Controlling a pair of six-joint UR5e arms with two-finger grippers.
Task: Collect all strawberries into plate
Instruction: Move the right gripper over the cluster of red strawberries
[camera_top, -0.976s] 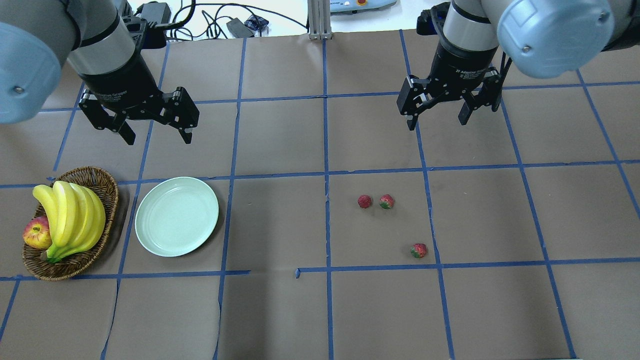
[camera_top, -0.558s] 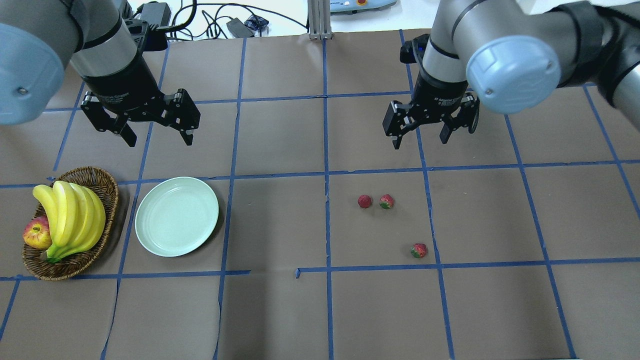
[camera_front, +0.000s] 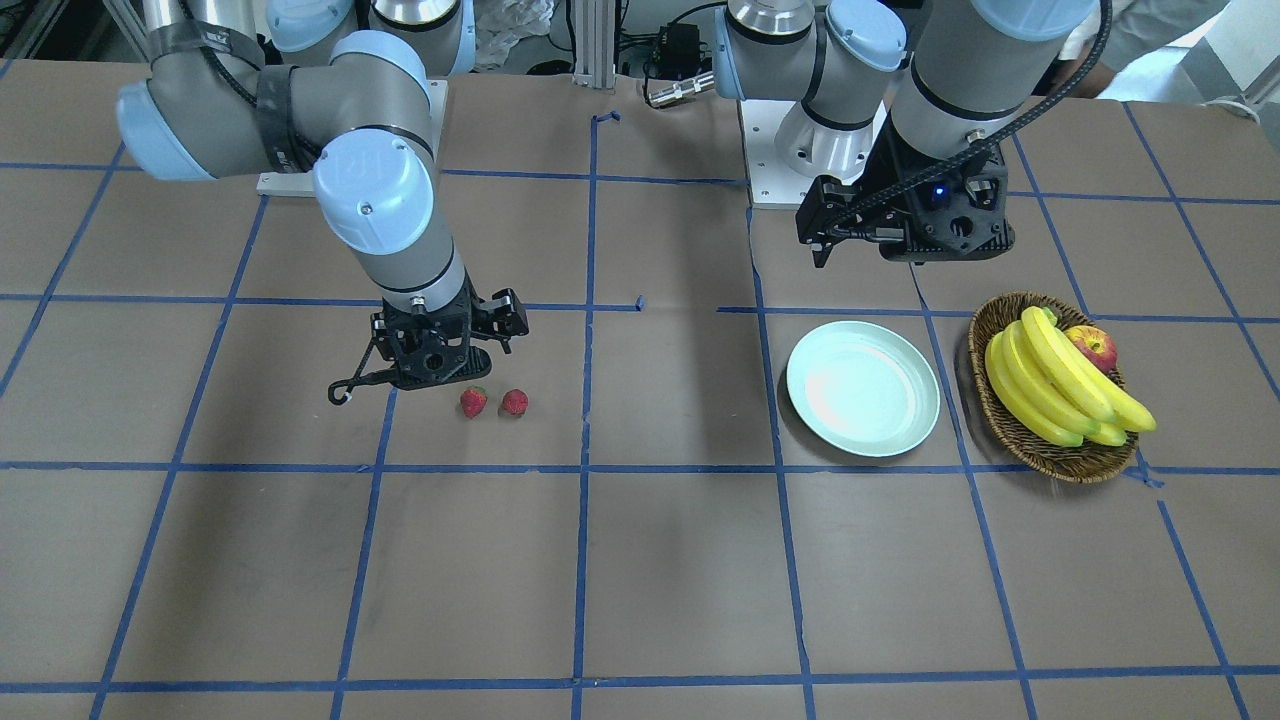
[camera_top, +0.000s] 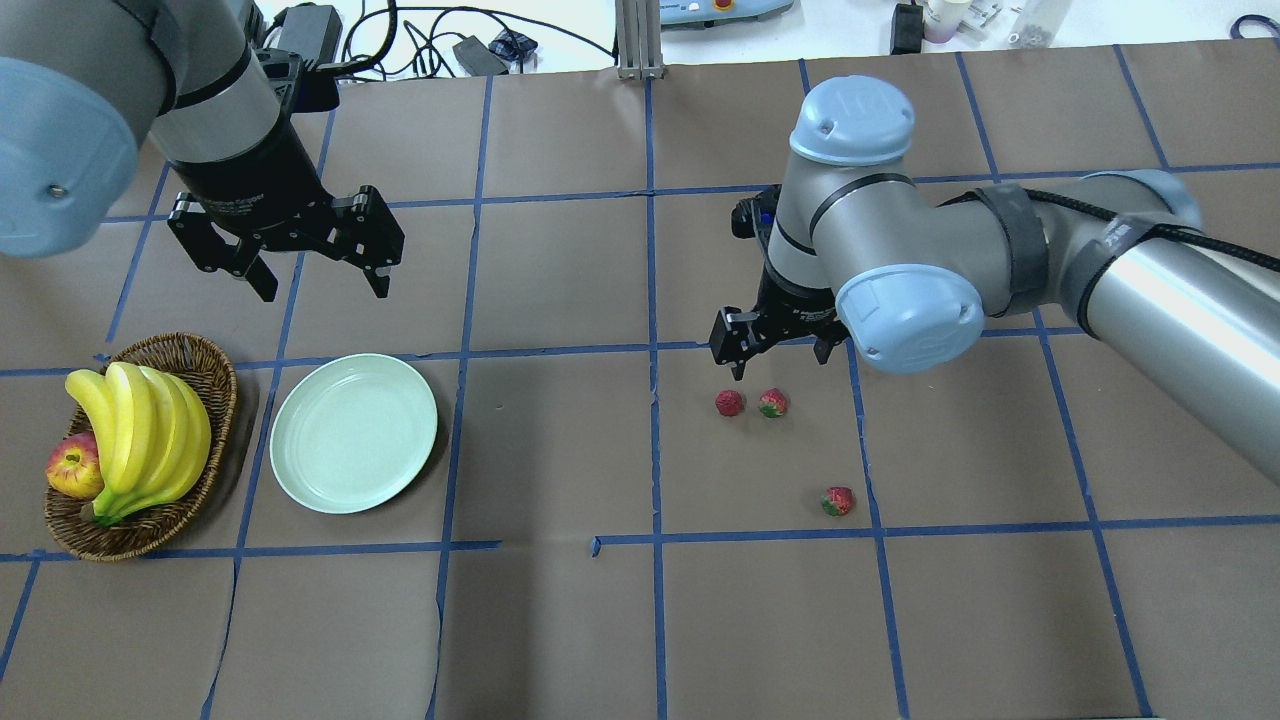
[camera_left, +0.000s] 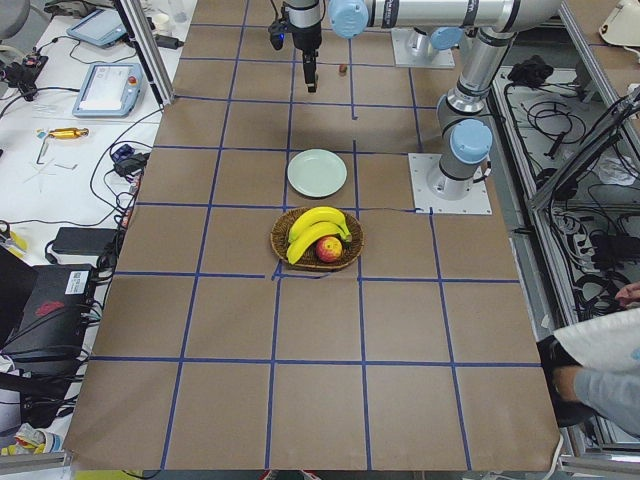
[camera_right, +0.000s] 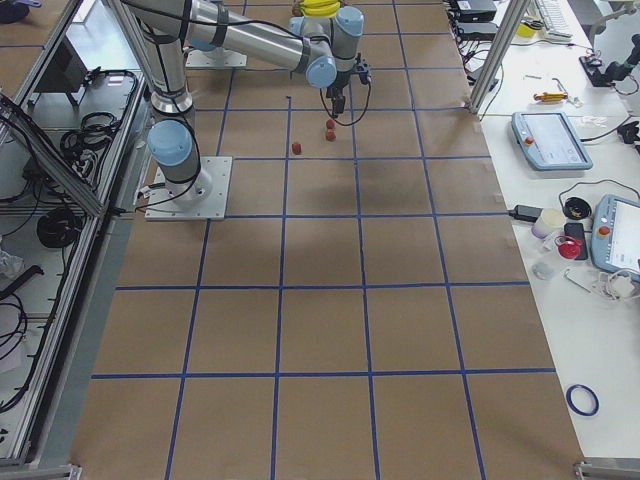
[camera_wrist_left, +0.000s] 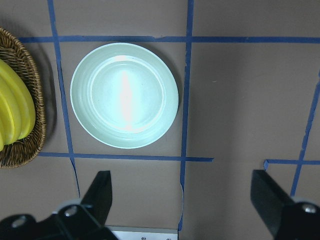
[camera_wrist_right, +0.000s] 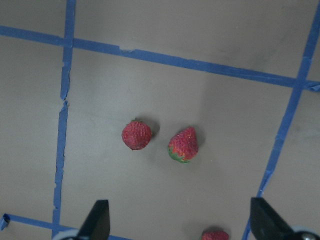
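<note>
Found matt brown paper over the tabletop (camera_top: 560, 640), gridded with smooth blue tape (camera_top: 652, 270), ragged in places. Recorded a smooth, glossy finish on the plate (camera_wrist_left: 172, 95), bright sheen at centre. Noted dimpled, dull red skin on the strawberries (camera_wrist_right: 136, 135). Logged rough woven wicker for the basket (camera_top: 215, 370); smooth yellow on the bananas (camera_top: 150, 430); shiny skin on the apple (camera_top: 72, 468). Observed matt black on the left pincer (camera_top: 325, 290), satin grey metal on the arm tube (camera_top: 1180, 300), pale blue plastic on the joint cap (camera_top: 850, 118).

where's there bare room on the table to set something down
A wide bare patch lies between the plate and the pair of strawberries. The far side of the table, low in the front-facing view, is bare. It is crowded where the basket sits beside the plate, and around that pair by the open right gripper.
</note>
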